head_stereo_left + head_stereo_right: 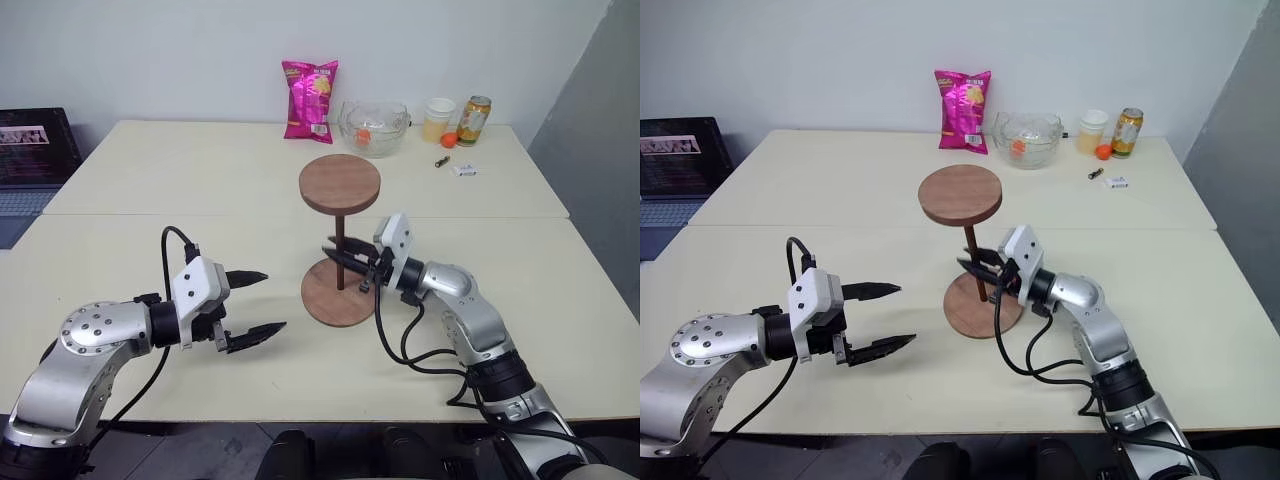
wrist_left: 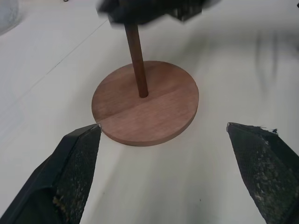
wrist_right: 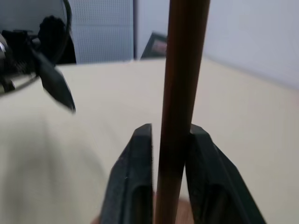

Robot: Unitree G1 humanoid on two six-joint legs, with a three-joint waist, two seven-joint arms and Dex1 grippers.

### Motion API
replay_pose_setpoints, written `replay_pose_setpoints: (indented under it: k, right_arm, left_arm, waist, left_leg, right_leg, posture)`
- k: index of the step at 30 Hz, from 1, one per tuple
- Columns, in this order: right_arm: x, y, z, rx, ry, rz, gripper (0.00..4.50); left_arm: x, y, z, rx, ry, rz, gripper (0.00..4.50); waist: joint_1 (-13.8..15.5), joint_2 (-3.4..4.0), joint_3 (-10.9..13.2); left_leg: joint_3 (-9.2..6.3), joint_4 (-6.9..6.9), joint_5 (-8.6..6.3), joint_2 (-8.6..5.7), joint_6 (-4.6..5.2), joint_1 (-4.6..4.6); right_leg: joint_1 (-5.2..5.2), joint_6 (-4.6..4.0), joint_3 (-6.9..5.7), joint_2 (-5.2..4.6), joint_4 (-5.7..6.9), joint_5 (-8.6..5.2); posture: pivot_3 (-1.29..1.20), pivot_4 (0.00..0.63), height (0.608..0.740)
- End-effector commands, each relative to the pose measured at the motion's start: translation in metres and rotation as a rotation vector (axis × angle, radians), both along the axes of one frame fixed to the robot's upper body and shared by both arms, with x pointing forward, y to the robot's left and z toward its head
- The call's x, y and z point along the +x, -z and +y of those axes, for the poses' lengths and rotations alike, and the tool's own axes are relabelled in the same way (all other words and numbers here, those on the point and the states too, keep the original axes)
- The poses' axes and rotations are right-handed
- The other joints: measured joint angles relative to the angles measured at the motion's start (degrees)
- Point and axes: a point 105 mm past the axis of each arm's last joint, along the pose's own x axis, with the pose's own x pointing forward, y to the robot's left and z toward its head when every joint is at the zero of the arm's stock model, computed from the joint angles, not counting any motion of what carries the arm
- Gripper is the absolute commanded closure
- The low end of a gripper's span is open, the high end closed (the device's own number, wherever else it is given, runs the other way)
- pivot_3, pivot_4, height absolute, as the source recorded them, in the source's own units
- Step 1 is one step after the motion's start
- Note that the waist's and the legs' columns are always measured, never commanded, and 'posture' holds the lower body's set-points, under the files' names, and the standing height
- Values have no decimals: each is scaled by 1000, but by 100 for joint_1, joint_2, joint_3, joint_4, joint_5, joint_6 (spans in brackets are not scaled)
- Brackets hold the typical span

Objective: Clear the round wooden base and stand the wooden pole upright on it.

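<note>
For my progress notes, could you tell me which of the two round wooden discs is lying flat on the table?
The round wooden base lies flat on the table, the wooden pole rising from its centre hole. The other disc sits raised atop the pole.

Pink snack bag (image 1: 310, 99) printing too small to read, drink can (image 1: 473, 120) label perhaps likewise illegible

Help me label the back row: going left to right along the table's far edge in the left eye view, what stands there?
Chip bag → glass bowl → plastic cup → can.
</note>
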Motion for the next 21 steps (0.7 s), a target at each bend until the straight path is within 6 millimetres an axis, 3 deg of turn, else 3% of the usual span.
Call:
replay_pose_setpoints:
  k: [1, 3, 10, 17, 21]
  right_arm:
    - [-1, -19, 0, 48, -17, -49, 2294]
    - [-5, -23, -1, 71, -39, -42, 1720]
    - [-12, -29, -6, 82, -82, -39, 73]
    - [-17, -40, -28, -2, -103, -87, 73]
    - [-29, -47, -60, -137, -131, -139, 73]
  left_arm:
    - [1, -8, -2, 1, 7, -46, 0]
    - [1, -8, -2, 1, 7, -47, 0]
    - [2, -9, -1, -3, 4, -46, 0]
    - [7, -17, 2, -14, -26, -64, 0]
    - [18, -19, 11, 60, -97, -55, 0]
  waist:
    - [-16, 3, 9]
    - [-33, 3, 10]
    - [-29, 4, 18]
    - [-8, -4, 36]
    - [1, -13, 70]
  left_leg:
    - [2, 2, 0, 0, 0, -21]
    - [2, 12, 1, 0, -2, -70]
    - [1, 9, 1, 2, -2, -72]
    - [1, 11, 1, -1, -1, -74]
    - [-1, 11, 1, -1, -1, -74]
  right_leg:
    - [-23, 0, 2, 0, 5, 1]
    - [-76, 0, 1, 1, 28, 2]
    - [-76, 0, -3, 2, 24, 1]
    - [-75, 0, -3, 1, 22, 1]
    - [-74, 1, -6, 1, 23, 0]
  posture:
    - [0, 150, 740]
    - [0, 150, 740]
    - [0, 150, 740]
    - [0, 150, 740]
    - [0, 150, 740]
